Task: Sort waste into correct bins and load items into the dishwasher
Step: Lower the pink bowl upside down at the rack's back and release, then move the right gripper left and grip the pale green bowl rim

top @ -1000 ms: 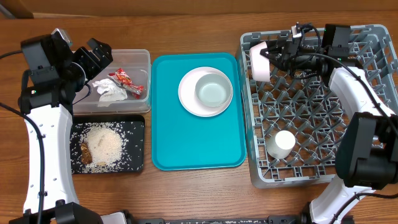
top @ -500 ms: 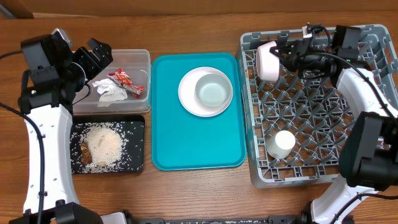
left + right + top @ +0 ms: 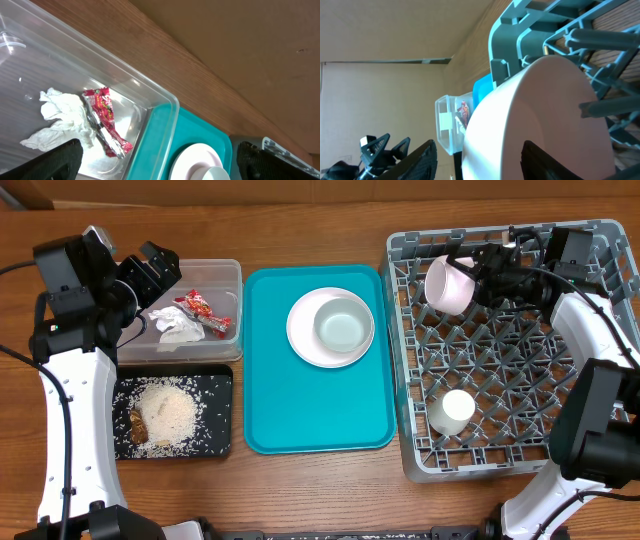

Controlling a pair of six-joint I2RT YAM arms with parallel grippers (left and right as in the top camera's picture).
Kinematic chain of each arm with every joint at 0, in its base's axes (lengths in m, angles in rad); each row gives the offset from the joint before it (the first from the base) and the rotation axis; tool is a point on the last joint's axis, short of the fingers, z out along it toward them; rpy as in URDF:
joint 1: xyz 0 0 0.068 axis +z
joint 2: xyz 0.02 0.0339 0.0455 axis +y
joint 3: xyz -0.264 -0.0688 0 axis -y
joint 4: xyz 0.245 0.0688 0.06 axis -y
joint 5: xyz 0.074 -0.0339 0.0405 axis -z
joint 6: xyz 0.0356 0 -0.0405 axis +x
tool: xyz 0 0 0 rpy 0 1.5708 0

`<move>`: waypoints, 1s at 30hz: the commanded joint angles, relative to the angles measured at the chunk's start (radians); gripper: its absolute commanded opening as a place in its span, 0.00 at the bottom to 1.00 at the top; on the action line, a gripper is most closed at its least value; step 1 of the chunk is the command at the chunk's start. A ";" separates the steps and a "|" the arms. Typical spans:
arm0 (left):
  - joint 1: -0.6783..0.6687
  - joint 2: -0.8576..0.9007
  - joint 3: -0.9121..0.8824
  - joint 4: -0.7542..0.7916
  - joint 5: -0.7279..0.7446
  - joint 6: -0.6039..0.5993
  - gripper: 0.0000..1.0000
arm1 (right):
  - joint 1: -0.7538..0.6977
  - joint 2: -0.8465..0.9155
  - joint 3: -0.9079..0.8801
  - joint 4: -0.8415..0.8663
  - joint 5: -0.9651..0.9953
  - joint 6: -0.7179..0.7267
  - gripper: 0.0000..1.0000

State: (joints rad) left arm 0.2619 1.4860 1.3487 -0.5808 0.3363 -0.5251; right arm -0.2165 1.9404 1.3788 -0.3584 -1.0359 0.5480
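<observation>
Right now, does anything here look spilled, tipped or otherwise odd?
The pale pinkish cup leans on its side in a far corner of the grey plastic dish rack, not standing like the small white cup. Loose rice grains lie scattered across the shallow black plastic tray.

pale cup (image 3: 447, 283) – tipped, rack (image 3: 520, 380) far corner | white cup (image 3: 452, 410) – upside down, near side

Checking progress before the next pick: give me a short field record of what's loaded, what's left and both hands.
rack: pale cup, tilted, far corner; small white cup
teal tray: bowl on plate
clear tub: wrapper, napkin
black tray: rice and scraps
right hand: open, at pale cup
left hand: open, empty, by clear tub
</observation>
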 commanded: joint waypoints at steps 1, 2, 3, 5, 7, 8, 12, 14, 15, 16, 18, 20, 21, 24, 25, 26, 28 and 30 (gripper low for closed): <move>-0.002 0.006 0.010 0.002 -0.006 -0.006 1.00 | -0.020 0.003 -0.010 0.010 0.015 -0.005 0.57; -0.002 0.006 0.010 0.002 -0.006 -0.006 1.00 | -0.028 0.003 -0.010 0.009 0.015 -0.005 0.57; -0.002 0.006 0.010 0.002 -0.007 -0.006 1.00 | -0.037 0.003 -0.010 0.009 0.015 -0.005 0.58; -0.002 0.006 0.010 0.002 -0.006 -0.006 1.00 | -0.055 0.003 -0.010 0.008 0.014 -0.004 0.59; -0.002 0.006 0.010 0.002 -0.006 -0.006 1.00 | -0.076 0.003 -0.010 0.008 0.014 -0.001 0.59; -0.002 0.006 0.010 0.002 -0.006 -0.006 1.00 | -0.087 0.003 -0.010 0.008 0.014 -0.001 0.58; -0.002 0.006 0.010 0.002 -0.006 -0.006 1.00 | -0.131 0.003 -0.010 0.009 0.015 -0.001 0.59; -0.002 0.006 0.010 0.002 -0.006 -0.006 1.00 | -0.155 0.003 -0.010 0.009 0.015 -0.001 0.58; -0.002 0.006 0.010 0.002 -0.006 -0.006 1.00 | -0.166 0.003 -0.010 0.009 0.015 -0.001 0.58; -0.002 0.006 0.010 0.002 -0.006 -0.006 1.00 | -0.175 0.003 -0.010 0.008 0.015 -0.001 0.58; -0.002 0.006 0.010 0.002 -0.007 -0.006 1.00 | -0.193 0.003 -0.010 0.006 0.014 -0.002 0.58; -0.002 0.006 0.010 0.002 -0.007 -0.006 1.00 | -0.203 0.003 -0.010 0.004 -0.001 -0.002 0.60; -0.002 0.006 0.010 0.002 -0.006 -0.006 1.00 | -0.205 0.003 -0.010 0.004 -0.024 -0.002 0.61; -0.002 0.006 0.010 0.002 -0.006 -0.006 1.00 | -0.206 0.003 -0.010 0.021 -0.120 -0.002 0.66; -0.002 0.006 0.010 0.002 -0.006 -0.006 1.00 | -0.206 0.003 -0.010 0.037 -0.172 -0.002 0.68; -0.002 0.006 0.010 0.002 -0.006 -0.006 1.00 | -0.206 0.003 -0.010 0.051 -0.226 -0.001 0.69; -0.002 0.006 0.010 0.002 -0.006 -0.006 1.00 | -0.201 0.003 -0.010 0.063 -0.306 -0.001 0.69; -0.002 0.006 0.010 0.002 -0.006 -0.006 1.00 | -0.187 0.003 -0.010 0.057 -0.365 -0.002 0.69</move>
State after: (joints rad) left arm 0.2619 1.4860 1.3487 -0.5804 0.3359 -0.5251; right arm -0.4198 1.9404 1.3781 -0.3046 -1.2343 0.5495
